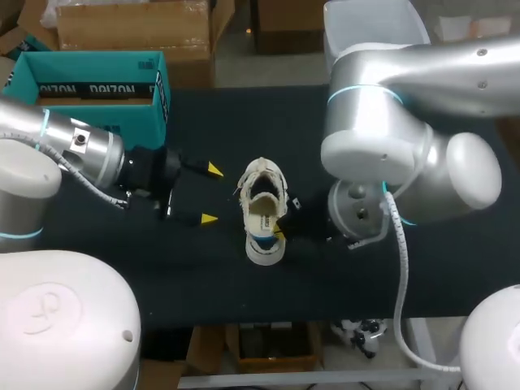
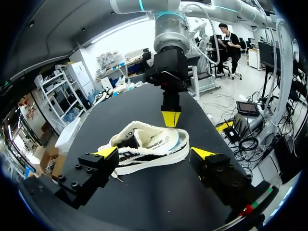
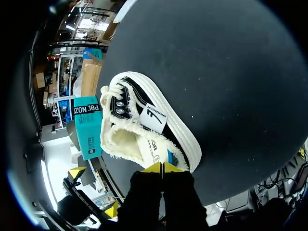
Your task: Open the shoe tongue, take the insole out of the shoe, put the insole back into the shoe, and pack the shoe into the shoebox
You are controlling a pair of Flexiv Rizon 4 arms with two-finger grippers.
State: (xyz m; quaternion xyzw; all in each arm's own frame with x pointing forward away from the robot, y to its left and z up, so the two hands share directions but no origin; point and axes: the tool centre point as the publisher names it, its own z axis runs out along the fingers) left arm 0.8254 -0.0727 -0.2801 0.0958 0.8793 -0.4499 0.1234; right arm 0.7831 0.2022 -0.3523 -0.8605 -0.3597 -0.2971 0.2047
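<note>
- Shoebox [image 1: 97, 57]: teal and open-topped, on the table [image 1: 406, 276] behind the left gripper and well apart from its tips. A black band [image 1: 93, 89] with white print runs along the inside wall; more print is on the outer end wall. I cannot tell what is inside.
- Left gripper [image 1: 211, 194]: fingers spread wide and holding nothing. It is raised well off the table and points at the shoe's side.
- Shoe [image 1: 264, 211]: white sole, black upper and cream fleece lining. It stands upright on its sole just ahead of the left gripper's tips, not touching them. The mouth is open.
- Insole [image 2: 159, 142]: lies inside the shoe, with dark print on it near the heel.
- Label [image 3: 155, 117]: a white tab with dark print on the shoe's outer side, ahead of the right gripper.
- Right gripper [image 3: 162, 168]: yellow tips pressed together at the rim of the heel. I cannot tell whether anything is caught between them.
</note>
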